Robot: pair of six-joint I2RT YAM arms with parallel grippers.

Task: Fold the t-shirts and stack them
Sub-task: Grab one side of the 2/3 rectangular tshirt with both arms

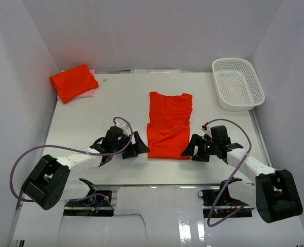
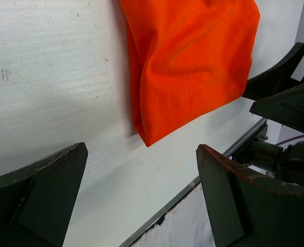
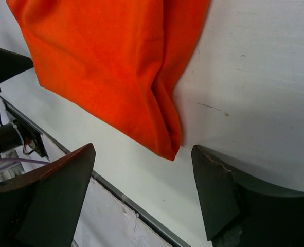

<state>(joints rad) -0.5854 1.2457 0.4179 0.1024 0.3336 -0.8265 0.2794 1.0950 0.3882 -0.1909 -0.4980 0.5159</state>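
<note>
On the white table (image 1: 90, 113), an orange-red t-shirt (image 1: 168, 126) lies folded lengthwise in the middle. The left tool (image 1: 136, 147) and right tool (image 1: 192, 149), both spread and holding nothing, flank its near corners. A second t-shirt (image 1: 73, 82) sits folded in the far left corner, and a mesh basket (image 1: 218, 82) in the far right.

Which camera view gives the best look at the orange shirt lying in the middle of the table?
The top external view: the whole shirt shows there, from collar to hem. Each wrist view catches only the hem end.

t-shirt (image 2: 193, 56) cropped at top edge, pink item (image 1: 88, 94) half-hidden
</note>
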